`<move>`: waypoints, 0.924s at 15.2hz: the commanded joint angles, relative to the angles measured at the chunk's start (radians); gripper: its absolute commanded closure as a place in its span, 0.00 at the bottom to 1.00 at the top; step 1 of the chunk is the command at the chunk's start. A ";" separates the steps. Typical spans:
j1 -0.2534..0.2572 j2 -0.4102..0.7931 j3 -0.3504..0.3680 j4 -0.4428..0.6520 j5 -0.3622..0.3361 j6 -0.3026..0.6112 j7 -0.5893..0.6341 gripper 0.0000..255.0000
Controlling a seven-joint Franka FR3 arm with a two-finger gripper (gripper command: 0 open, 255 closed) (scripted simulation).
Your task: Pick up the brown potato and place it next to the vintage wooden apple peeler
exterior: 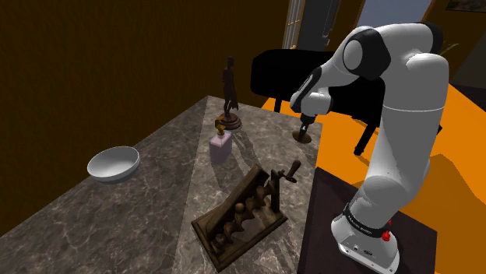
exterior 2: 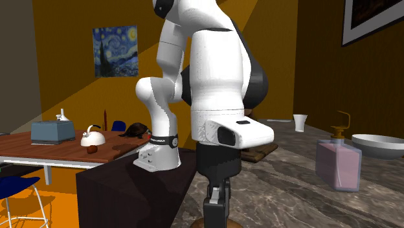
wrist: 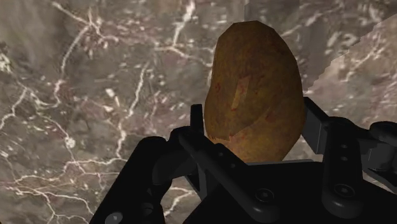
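Potato [wrist: 254,89] over veined marble counter [exterior: 156,202]

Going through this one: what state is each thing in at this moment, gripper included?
potato: clasped by the gripper, low at the table
gripper: shut on the potato
apple peeler: flat on the table, apart from the potato
bowl: upright, empty
pink bottle: upright, pump top on
statuette: standing upright

walls [exterior: 93,62] dark brown | floor [exterior: 459,156] orange | my bench [exterior: 117,226] dark veined marble | black piano [exterior: 288,74] beyond its far end | I see a wooden table [exterior 2: 39,150] under a swirling night-sky painting [exterior 2: 114,50]
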 commanded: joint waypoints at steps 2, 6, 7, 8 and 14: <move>0.000 0.000 0.000 0.000 0.000 0.000 0.000 1.00; 0.000 0.000 0.000 0.000 0.000 0.000 0.000 1.00; 0.000 0.000 0.000 0.000 0.000 0.000 0.000 1.00; 0.000 0.000 0.000 0.000 0.000 0.000 0.000 1.00; 0.035 -0.066 -0.047 -0.003 -0.077 -0.053 0.055 1.00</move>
